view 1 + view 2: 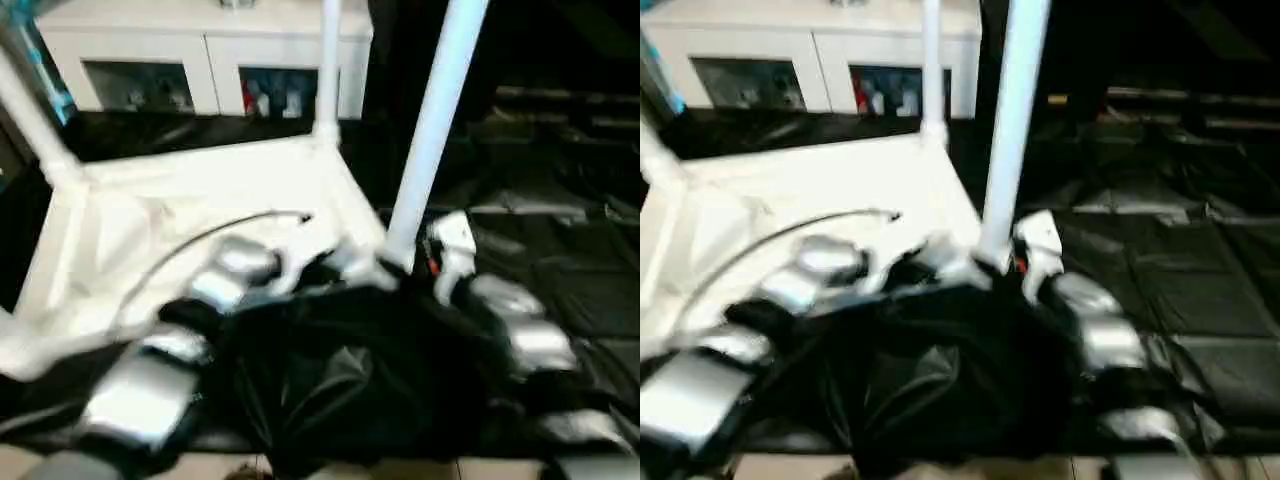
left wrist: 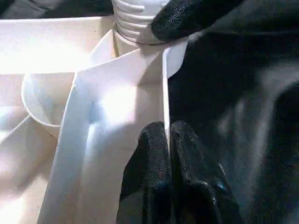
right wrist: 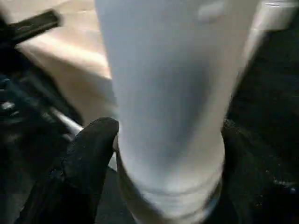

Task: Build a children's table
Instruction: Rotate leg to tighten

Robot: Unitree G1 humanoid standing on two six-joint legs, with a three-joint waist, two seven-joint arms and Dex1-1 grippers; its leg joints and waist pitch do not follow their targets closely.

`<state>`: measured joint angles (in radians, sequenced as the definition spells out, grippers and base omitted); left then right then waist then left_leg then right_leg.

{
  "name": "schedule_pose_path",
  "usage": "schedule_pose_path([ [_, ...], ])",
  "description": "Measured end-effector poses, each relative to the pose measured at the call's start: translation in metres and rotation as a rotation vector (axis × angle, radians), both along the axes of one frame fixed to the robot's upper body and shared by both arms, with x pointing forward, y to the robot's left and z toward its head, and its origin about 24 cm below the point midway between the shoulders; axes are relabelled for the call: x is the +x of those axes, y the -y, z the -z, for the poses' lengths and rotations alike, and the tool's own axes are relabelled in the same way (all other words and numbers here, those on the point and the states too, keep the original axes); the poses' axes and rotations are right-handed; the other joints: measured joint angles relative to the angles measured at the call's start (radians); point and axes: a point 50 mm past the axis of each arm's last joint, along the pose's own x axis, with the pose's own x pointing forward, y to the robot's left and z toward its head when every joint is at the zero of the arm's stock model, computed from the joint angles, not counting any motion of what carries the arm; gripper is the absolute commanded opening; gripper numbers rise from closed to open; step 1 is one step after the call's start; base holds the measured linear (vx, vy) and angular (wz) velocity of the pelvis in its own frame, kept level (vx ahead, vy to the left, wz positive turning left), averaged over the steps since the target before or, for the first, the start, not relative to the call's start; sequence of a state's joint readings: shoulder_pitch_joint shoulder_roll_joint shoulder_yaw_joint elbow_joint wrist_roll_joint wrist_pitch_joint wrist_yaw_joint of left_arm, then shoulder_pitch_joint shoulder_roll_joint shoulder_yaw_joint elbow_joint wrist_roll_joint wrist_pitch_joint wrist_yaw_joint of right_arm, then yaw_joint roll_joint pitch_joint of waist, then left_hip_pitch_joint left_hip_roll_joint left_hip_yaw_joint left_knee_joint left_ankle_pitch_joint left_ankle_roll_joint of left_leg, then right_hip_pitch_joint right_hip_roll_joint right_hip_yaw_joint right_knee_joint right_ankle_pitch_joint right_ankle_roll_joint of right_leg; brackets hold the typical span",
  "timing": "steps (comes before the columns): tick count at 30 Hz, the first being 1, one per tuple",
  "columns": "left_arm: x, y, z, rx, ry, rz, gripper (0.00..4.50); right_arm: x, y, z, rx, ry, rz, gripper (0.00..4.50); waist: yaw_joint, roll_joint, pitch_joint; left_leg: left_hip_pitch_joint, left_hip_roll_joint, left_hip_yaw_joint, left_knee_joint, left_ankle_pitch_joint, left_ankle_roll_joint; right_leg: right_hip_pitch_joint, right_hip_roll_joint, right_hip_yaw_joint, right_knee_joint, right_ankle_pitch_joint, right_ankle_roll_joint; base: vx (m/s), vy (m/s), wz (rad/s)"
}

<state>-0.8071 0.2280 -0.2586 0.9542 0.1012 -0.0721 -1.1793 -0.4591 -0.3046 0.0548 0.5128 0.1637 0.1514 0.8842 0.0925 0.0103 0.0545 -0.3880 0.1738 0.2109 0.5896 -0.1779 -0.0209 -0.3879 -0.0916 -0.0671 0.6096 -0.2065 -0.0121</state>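
The white tabletop (image 1: 200, 200) lies upside down on black sheeting, ribbed side up. One leg (image 1: 330, 60) stands in its far corner socket and another leg (image 1: 30, 110) rises at the left. A third leg (image 1: 430, 130) stands upright at the near right corner. Its threaded end (image 2: 133, 23) sits at the socket. My right gripper (image 3: 170, 135) is around the base of this leg, one finger (image 3: 88, 158) against each side. My left gripper (image 2: 167, 135) is shut on the thin rim wall (image 2: 164, 93) of the tabletop, close to that corner.
A white glass-door cabinet (image 1: 200, 60) stands behind the tabletop. A grey cable (image 1: 200, 238) arcs over the underside. Black sheeting (image 1: 560, 260) covers the floor to the right, and a bunched black cloth (image 1: 340, 380) lies between my forearms.
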Motion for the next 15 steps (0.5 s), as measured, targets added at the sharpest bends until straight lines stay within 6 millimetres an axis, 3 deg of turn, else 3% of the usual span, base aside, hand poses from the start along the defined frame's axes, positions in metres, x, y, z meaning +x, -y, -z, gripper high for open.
schedule_pose_path([
  [8, -0.011, -0.013, -0.001, 0.002, -0.057, 0.133, 0.0, -0.015, 0.003, -0.006, -0.023, -0.043, -0.25, 3.45, 0.021, 0.0, 0.0, -0.001, 0.0, 0.001, 0.002, 0.0, 0.0, -0.001, -0.001, 0.0, 0.001, -0.001, -0.001, 0.0, 0.0, 0.0],
  [15, -0.012, -0.015, 0.0, 0.005, -0.069, 0.149, 0.0, -0.017, 0.003, -0.007, -0.025, -0.062, -0.278, 2.82, 0.022, 0.0, 0.001, -0.001, 0.0, 0.001, 0.002, 0.0, 0.0, -0.001, -0.001, 0.0, 0.001, 0.0, -0.001, 0.0, 0.0, 0.0],
])
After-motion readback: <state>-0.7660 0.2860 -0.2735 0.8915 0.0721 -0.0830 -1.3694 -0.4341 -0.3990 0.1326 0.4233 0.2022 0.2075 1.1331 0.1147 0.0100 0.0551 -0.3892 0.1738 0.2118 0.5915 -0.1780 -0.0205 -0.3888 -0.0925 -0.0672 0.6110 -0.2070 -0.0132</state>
